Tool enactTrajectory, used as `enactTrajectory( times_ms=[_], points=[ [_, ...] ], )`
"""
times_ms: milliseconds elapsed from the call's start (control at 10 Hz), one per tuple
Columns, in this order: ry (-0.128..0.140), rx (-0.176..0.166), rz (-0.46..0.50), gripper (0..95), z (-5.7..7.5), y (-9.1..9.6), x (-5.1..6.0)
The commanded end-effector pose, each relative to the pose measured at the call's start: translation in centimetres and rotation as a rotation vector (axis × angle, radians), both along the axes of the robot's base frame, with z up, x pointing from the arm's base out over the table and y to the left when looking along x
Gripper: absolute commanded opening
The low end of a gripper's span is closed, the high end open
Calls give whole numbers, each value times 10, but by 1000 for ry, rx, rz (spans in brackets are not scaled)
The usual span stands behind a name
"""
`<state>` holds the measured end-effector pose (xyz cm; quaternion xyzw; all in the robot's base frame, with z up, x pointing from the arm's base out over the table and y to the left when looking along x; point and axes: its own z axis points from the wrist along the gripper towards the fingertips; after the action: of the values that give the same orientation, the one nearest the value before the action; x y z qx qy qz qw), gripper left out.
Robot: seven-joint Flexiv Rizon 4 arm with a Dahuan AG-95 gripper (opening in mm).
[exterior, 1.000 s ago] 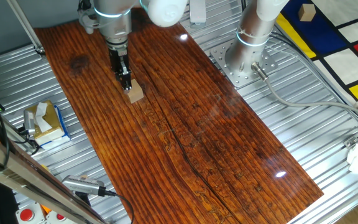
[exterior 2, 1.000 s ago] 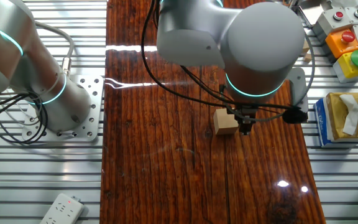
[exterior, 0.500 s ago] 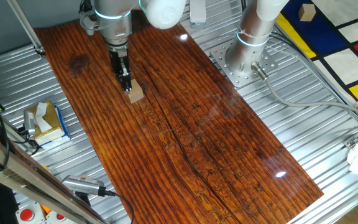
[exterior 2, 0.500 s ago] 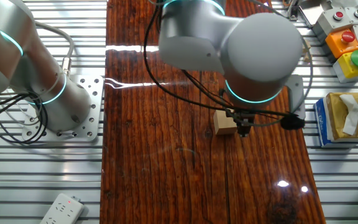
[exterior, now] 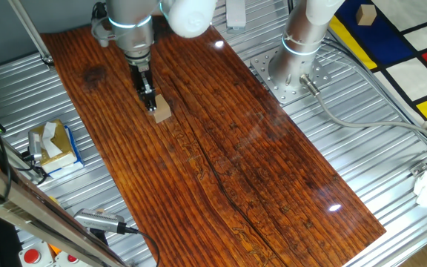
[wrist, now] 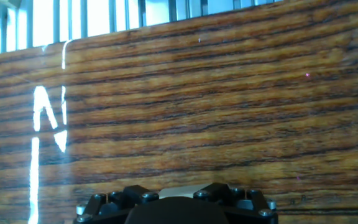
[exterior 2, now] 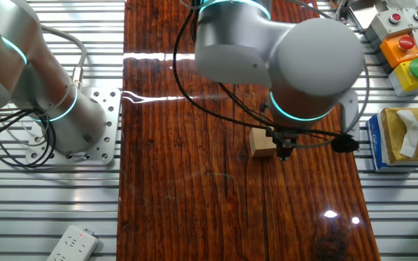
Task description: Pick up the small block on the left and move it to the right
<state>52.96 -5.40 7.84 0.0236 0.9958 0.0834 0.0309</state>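
While the small block rests on the wooden worktop in its far-left area, the gripper stands low and upright, touching the block or just clear of it; which of the two cannot be determined. Gripper state: open. The hand view shows mostly wood grain beyond the gripper body.

The board was reddish-brown with dark stripes. The block was plain light tan. At lower left, the box was yellow and blue with white tissue. The floor at upper right showed yellow, blue, red and white rectangles between black lines.
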Motion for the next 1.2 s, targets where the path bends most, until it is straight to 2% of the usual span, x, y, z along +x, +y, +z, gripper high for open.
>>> enactTrajectory(
  times_ms=[100, 200, 400, 500, 700, 1200],
  points=[
    [52, -44, -7, 760, -1, -1, 0],
    [54, -78, 0, 760, -2, -1, -1],
    [50, -123, 11, 760, -3, -1, -1],
    [46, -166, 22, 760, -3, -1, -1],
    [36, -178, 13, 760, -3, -1, -1],
    [13, -161, 10, 760, -2, -2, -2]
  ],
)
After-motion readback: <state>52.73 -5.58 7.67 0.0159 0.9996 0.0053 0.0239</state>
